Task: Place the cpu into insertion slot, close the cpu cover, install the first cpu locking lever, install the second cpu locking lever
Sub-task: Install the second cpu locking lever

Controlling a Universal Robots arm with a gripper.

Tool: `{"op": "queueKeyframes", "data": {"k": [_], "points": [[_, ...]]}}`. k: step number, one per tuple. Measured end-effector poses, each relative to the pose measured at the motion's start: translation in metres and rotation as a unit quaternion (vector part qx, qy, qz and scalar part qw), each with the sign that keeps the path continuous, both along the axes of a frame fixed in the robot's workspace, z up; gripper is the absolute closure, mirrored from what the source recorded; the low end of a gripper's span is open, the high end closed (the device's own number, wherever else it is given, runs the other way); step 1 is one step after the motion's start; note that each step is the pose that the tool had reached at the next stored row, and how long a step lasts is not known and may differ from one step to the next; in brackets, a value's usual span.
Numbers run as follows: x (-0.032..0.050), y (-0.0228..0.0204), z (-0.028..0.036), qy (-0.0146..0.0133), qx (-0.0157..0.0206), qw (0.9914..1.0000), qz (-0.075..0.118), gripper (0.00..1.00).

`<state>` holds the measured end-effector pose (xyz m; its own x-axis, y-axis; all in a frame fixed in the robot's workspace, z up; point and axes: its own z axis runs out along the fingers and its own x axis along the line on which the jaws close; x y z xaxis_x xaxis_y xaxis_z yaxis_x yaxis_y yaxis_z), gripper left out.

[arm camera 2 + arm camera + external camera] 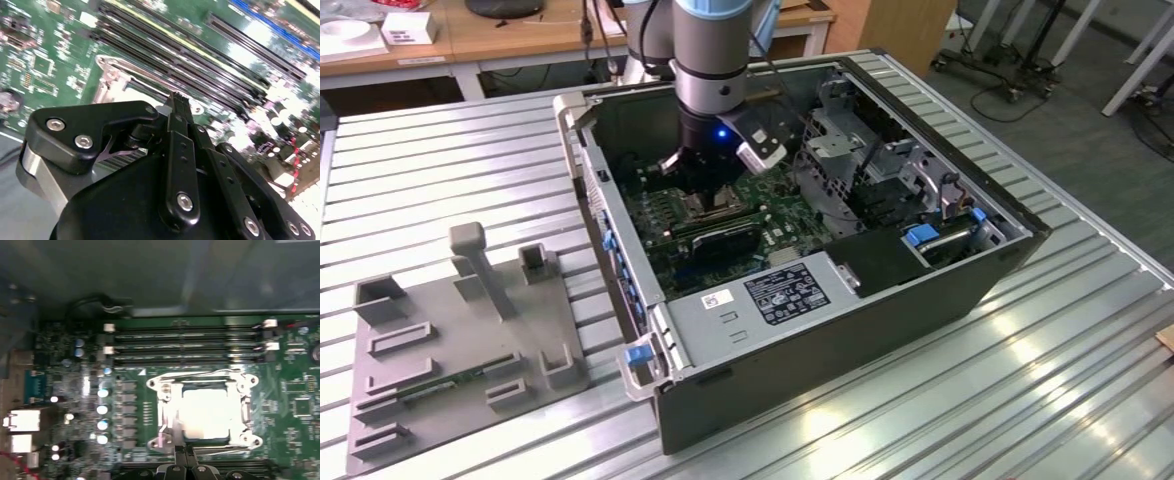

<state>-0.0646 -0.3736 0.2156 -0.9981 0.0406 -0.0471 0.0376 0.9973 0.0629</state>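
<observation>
We note the black two-fingered tool (186,456) low inside the open black computer case (961,290), its fingers pressed together with nothing seen between them, tips at the near rim of the square silver-rimmed insertion slot (159,412) on the green motherboard (295,390). The small square silver-topped cpu (207,412) sits in the slot, and the thin silvery cpu cover (239,384) appears to lie flat around it. Thin wire locking levers (195,374) run along the slot's edges; whether either is hooked we cannot tell. Our judgement: lever work here wants a steady sideways push with the tips kept on the wire, not on the chip. Room is tight, with long black memory slots (185,342) just beside one edge of the slot and the case walls rising around. The case stands on a ribbed metal tabletop (1067,380), with a grey parts fixture (454,340) near its edge on the exterior view's left.
</observation>
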Motion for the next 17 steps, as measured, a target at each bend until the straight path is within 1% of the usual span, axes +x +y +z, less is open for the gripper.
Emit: {"op": "queueKeyframes", "data": {"k": [3,5,8,17], "points": [[0.008,0.0003,-0.0004,0.0,0.0,1.0,0.0,0.89],[0.0098,0.0021,-0.0006,0.0,0.0,1.0,0.0,0.89],[0.0105,0.0076,-0.0006,0.0,-0.0001,1.0,0.0,0.89],[0.0106,0.0209,-0.0006,0.0,-0.0001,1.0,0.0,0.89]]}}
